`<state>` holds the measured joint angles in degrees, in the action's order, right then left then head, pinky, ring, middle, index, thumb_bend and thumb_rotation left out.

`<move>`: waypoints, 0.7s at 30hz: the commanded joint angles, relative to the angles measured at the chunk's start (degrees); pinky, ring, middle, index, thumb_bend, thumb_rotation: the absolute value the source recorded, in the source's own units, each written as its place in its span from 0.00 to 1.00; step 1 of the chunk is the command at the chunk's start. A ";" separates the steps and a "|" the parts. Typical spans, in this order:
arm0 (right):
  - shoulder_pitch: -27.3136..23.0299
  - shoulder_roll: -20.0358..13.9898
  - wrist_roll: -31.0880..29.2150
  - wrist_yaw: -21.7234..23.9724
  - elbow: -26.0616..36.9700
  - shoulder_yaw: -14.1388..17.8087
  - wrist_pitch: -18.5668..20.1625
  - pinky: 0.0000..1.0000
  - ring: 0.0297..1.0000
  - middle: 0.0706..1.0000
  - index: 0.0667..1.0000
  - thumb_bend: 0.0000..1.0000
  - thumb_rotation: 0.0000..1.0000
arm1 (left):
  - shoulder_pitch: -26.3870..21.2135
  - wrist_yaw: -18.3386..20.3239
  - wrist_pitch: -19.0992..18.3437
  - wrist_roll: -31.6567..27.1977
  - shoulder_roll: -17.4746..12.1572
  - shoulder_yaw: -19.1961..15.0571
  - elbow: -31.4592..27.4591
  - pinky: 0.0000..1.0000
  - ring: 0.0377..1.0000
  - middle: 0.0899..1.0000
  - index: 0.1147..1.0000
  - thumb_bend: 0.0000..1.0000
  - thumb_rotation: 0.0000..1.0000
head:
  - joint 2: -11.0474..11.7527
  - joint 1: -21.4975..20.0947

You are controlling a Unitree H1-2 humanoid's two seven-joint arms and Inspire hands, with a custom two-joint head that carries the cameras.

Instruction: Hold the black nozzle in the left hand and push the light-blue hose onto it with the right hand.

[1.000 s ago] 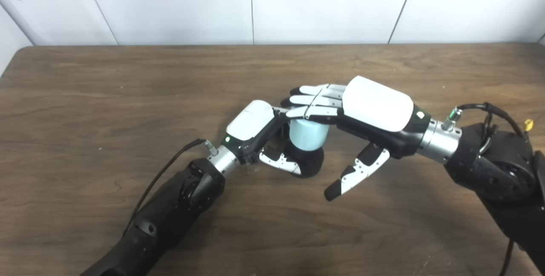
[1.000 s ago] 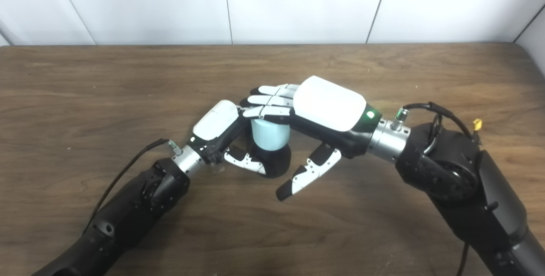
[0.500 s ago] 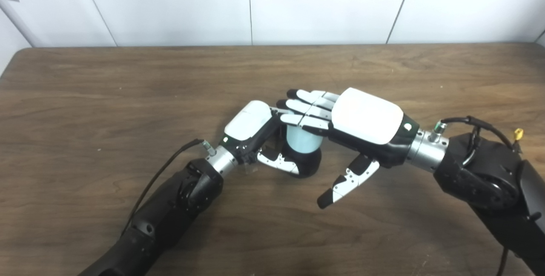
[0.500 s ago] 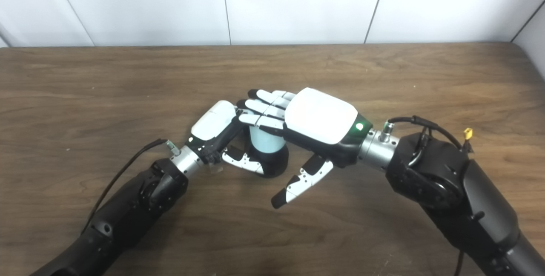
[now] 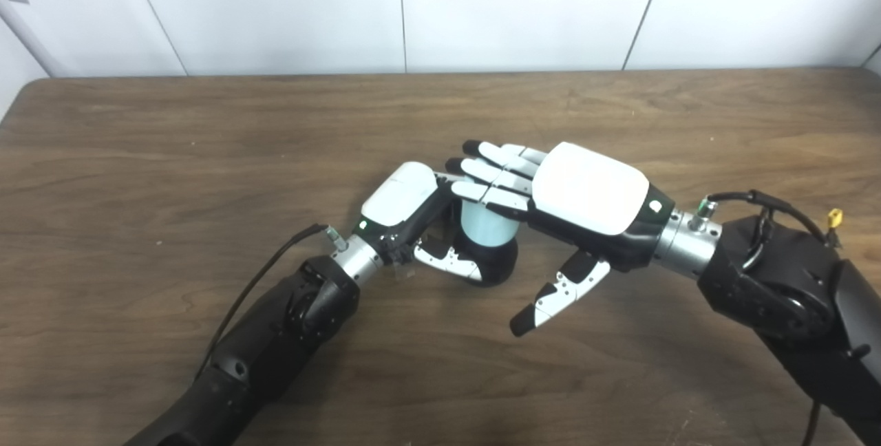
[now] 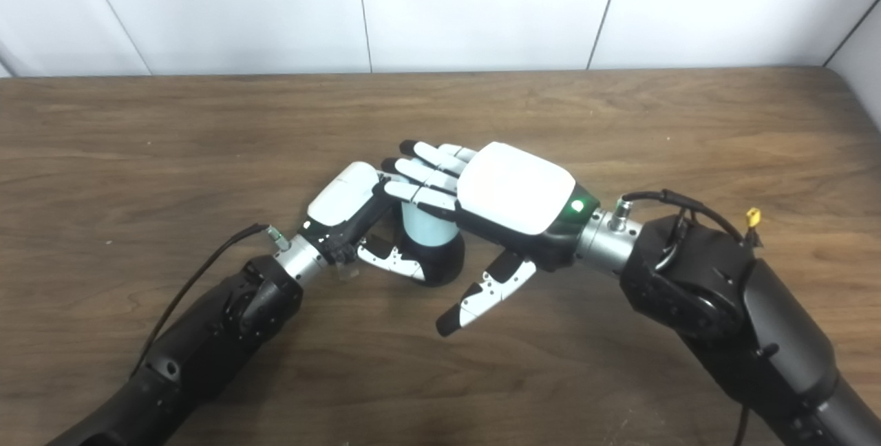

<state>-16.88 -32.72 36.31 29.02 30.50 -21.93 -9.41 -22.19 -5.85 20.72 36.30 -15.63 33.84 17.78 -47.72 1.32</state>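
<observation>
The left hand gripped the black nozzle; the spread right hand, flat atop the light-blue hose, probably needed a straight downward push.

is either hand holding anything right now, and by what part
The left hand grips the black nozzle by its lower body. The right hand holds nothing: its open fingers lie flat over the hose.

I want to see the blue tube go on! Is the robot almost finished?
Nearly. Done: the light-blue hose already sits upright on the black nozzle, which the left hand grips. In hand: the right hand lies flat over the hose top, fingers spread, thumb free. Left: maybe a last push; how deep it sits is hidden.
</observation>
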 commanded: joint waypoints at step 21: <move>3.42 29.06 -27.29 -26.57 -6.18 28.33 13.12 0.60 0.79 0.95 0.99 0.56 0.05 | 5.33 8.59 -4.94 3.56 -1.91 4.13 7.87 0.41 0.40 0.43 0.46 0.50 0.00 | 1.58 -0.21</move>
<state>-12.35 -3.35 11.58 4.02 23.57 5.11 4.37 -22.89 -5.80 20.73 36.32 -15.38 34.52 18.41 -46.14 1.05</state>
